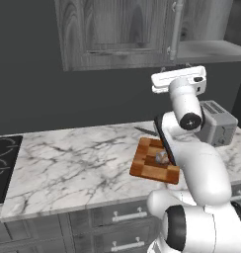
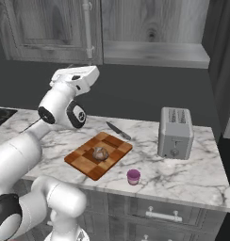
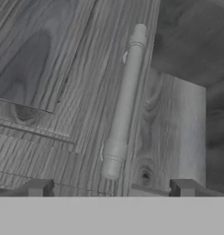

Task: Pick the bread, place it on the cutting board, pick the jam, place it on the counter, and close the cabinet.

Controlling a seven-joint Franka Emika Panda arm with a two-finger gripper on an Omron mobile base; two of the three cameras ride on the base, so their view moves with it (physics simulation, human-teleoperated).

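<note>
The gripper (image 3: pixel 112 188) has its two dark fingertips spread wide apart, one at each lower side of the hand view, with nothing pinched between them. The cabinet's long round handle (image 3: pixel 125 103) slants up through the middle of that view, its lower end just above the gap between the tips. In both base views the white hand is up near the lower edge of the cabinet (image 1: pixel 115 32), by the bottom of the handle.

The cabinet door's edge runs along beside the handle, and past it the interior shows open, with a bare shelf (image 2: pixel 154 52) reaching off to the right in the right base view.

Below, the bread (image 2: pixel 100 154) sits near the middle of the cutting board (image 2: pixel 79 157), with board surface all around it. The jam (image 2: pixel 133 177) stands upright on the counter (image 2: pixel 201 176), just off the board's near right side and close to the counter's front edge — apart from the board. A knife (image 2: pixel 118 130) lies just beyond the board's far corner, and the toaster (image 2: pixel 175 134) stands farther right, with bare marble between it and the board. To the left of the board, the left base view shows a broad open stretch of marble — it runs to the black stovetop (image 1: pixel 4 168).
</note>
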